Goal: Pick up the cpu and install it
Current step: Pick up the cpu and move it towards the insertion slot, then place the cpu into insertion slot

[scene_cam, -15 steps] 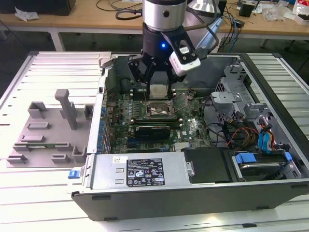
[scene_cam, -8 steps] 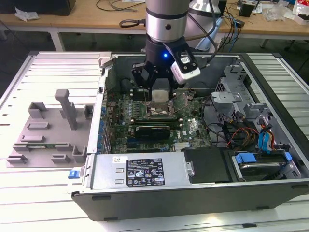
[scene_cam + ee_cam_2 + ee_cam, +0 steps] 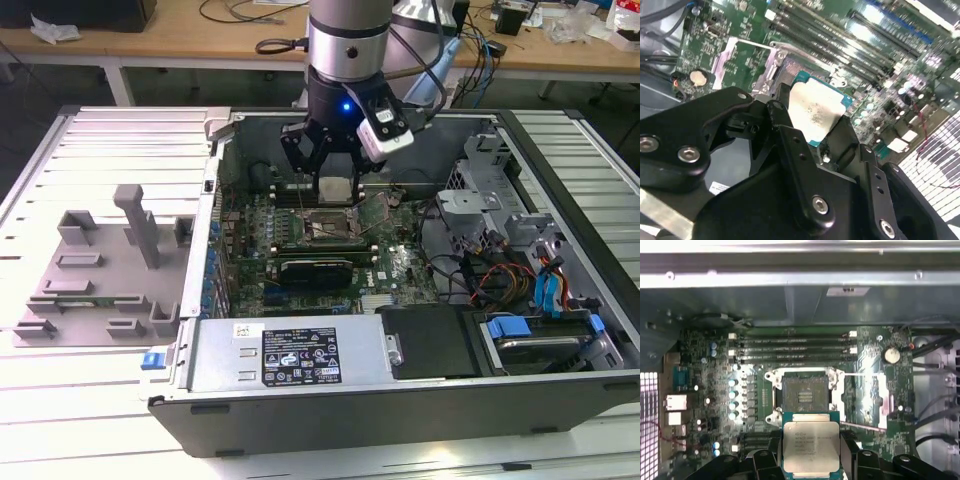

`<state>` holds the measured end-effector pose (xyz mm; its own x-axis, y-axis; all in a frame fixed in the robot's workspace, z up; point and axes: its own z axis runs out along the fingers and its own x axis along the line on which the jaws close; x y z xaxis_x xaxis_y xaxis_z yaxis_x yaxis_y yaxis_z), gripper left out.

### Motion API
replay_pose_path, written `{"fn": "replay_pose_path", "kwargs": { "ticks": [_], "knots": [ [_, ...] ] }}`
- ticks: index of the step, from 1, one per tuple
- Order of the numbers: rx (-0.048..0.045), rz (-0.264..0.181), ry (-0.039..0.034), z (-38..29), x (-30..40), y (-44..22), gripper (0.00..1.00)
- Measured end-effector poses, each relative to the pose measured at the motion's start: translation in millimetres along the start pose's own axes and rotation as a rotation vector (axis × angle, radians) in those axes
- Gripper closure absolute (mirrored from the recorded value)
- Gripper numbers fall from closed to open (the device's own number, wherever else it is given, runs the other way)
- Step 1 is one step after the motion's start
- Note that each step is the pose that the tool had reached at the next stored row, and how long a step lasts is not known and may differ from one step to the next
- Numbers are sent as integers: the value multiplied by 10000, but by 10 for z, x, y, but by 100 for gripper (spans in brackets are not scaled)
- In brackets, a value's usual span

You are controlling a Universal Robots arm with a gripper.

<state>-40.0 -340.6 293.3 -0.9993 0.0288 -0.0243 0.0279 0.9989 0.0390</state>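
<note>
Slatted white table (image 3: 90, 420), workbench (image 3: 200, 35) behind; claw (image 3: 333, 192) grips cpu (image 3: 811, 447) near open socket (image 3: 805, 395).

Open computer case (image 3: 400, 410) on a slatted table (image 3: 120, 130) — power supply (image 3: 290, 355) and slotted memory sticks (image 3: 792, 348) inside, grey moulded tray (image 3: 100, 280) beside it.

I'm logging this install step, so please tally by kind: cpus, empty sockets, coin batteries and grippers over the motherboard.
cpu: 1
empty socket: 1
coin battery: 1
gripper: 1, shut on the cpu
Total: 4
</note>
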Motion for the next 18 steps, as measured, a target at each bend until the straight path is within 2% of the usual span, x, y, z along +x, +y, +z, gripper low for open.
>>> {"fn": "replay_pose_path", "kwargs": {
  "ticks": [8, 18],
  "knots": [
    [0, -14, 1, 6, -7, 116, 45],
    [-1, -14, 1, 8, -6, 133, 45]
  ]
}}
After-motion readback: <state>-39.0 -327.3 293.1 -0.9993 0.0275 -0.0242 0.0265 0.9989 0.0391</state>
